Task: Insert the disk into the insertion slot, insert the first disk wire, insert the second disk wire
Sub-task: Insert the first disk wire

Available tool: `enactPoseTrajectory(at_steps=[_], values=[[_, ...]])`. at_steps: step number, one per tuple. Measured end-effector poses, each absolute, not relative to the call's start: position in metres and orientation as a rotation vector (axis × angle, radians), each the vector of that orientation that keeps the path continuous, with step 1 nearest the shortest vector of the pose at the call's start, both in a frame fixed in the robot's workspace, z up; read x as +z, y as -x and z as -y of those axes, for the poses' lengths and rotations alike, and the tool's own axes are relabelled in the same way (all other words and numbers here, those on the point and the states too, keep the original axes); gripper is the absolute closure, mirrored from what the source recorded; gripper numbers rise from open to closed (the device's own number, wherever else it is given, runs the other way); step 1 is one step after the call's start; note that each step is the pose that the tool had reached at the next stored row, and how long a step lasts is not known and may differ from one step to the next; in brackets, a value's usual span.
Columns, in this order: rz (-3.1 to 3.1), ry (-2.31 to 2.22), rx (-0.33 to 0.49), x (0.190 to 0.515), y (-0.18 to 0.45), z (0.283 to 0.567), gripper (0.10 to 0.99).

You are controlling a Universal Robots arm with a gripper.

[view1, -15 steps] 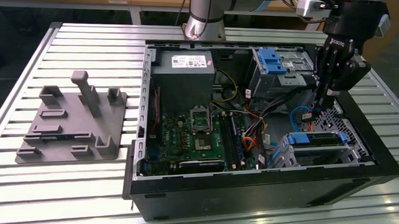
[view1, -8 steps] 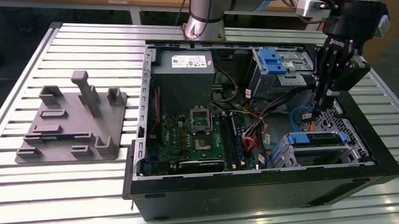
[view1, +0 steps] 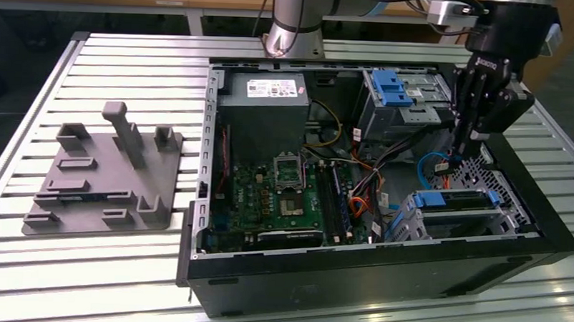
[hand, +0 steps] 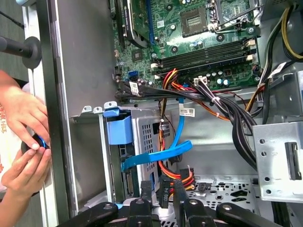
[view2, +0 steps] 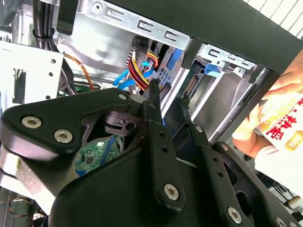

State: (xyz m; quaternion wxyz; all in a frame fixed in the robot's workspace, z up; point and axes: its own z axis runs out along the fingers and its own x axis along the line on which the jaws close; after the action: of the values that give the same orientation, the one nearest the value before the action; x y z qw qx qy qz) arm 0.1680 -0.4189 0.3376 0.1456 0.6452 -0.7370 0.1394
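The gripper (view1: 456, 154) hung inside the computer case (view1: 359, 278), close to the wall on the exterior view's right. Its fingers (hand: 147, 191) were part open near a black power plug (hand: 164, 193). The disk (view1: 456, 201) sat in the drive cage (view1: 495, 224) just beside it. Loose cables (hand: 227, 109) crowded the gap, and the plug's face was hidden.

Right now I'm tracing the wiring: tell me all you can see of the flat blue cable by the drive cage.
The flat blue cable is a thin, glossy ribbon of bright blue plastic. In the first wrist view it comes out from the black wire bundle, bends sharply, then runs slack across the grey perforated drive cage, crossing in front of red and yellow wires. Whether its end is plugged in cannot be told.
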Motion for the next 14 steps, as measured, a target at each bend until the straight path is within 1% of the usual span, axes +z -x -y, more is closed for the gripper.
enactPoseTrajectory(at_steps=[14], values=[[2.122,-1.858,0.401,0.3346,-0.1683,0.4209,0.769]])
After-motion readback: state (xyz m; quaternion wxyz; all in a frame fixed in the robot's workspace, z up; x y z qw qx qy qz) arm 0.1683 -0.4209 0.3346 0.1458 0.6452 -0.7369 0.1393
